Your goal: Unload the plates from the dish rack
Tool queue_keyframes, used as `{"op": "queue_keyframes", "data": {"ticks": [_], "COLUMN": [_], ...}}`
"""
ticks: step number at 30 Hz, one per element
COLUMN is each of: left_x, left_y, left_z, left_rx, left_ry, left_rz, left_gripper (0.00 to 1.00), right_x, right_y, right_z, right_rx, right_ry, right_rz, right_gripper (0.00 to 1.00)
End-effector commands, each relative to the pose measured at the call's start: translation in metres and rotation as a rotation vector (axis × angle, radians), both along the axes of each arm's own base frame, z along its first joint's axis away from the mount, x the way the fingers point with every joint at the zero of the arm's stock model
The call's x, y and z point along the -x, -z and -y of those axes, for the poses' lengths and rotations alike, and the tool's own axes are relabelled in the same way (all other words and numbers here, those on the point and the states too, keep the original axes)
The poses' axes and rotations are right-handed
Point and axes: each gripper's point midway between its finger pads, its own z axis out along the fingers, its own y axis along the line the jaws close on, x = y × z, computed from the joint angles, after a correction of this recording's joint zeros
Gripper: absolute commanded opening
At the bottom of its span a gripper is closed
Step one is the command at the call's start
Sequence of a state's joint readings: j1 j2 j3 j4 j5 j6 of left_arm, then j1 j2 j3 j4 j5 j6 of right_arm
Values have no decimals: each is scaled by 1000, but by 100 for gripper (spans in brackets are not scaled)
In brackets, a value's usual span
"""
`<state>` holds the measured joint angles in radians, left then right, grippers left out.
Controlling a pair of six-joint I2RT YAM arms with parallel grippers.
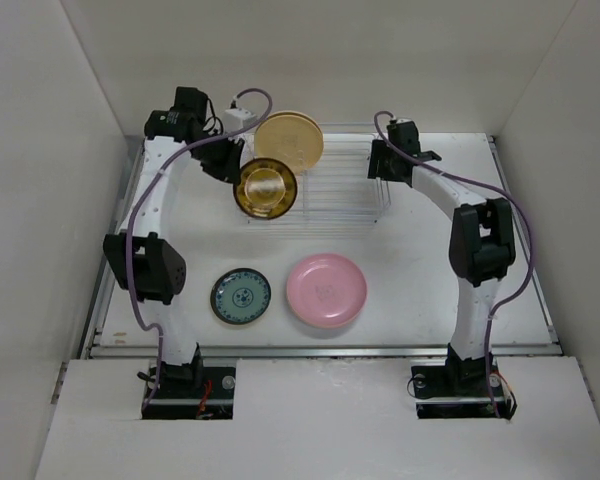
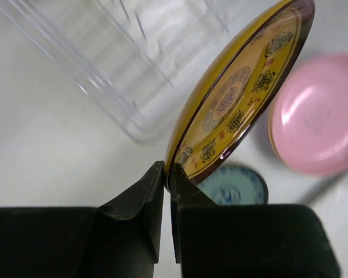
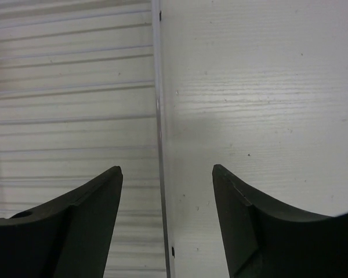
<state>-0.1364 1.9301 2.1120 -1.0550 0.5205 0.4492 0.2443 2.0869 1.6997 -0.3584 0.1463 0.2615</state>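
Left gripper (image 2: 167, 174): jaws pinched almost fully together on the dark rim of the amber-yellow plate (image 2: 238, 92), with only the plate's lip between the fingertips. The plate stands out from the fingers on edge and tilted, its patterned face toward the wrist camera. From the top view it hangs at the near-left corner of the dish rack (image 2: 133, 63); I cannot tell whether its lower edge is clear of the wires. Beyond it, flat on the table (image 1: 430, 290), the teal plate (image 2: 235, 186) and the pink plate (image 2: 319, 113) lie just beside each other. The cream-tan plate (image 1: 289, 140) stands in the rack's far-left end, just behind the held plate. Right gripper (image 3: 166, 168): jaws wide apart, holding nothing, and the dish rack's right-end edge runs between them. Risks, as I judge them: the grip is a thin pinch at one point of the rim, so the plate's weight could pivot it in the jaws or slide it out on a quick swing. A low carry could hook the rack's wires. Setting down near the teal plate could land rim on rim. If the right jaws close or shift where they stand, they could drag the rack and topple the cream-tan plate.
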Motion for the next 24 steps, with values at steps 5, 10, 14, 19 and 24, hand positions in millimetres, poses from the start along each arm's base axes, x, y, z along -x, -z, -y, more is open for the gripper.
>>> {"op": "queue_keyframes", "data": {"ticks": [5, 10, 14, 19, 24], "left_x": [159, 191, 206, 210, 209], "left_y": [49, 93, 123, 143, 153], "left_z": [-43, -64, -62, -63, -65], "left_rx": [-173, -284, -272, -270, -288], "left_ry": [314, 352, 382, 397, 364], "left_rz": [-380, -531, -607, -653, -702], "left_gripper": [0, 0, 0, 0, 21], "right_x": [1, 6, 15, 32, 46], "right_y": [-72, -93, -101, -117, -119], "right_z": [-11, -16, -19, -25, -27], "right_rx": [-57, -67, -70, -73, -74], "right_ry": [-39, -51, -60, -80, -90], "right_rz": [137, 176, 181, 186, 188], "right_gripper": [70, 70, 70, 70, 70]}}
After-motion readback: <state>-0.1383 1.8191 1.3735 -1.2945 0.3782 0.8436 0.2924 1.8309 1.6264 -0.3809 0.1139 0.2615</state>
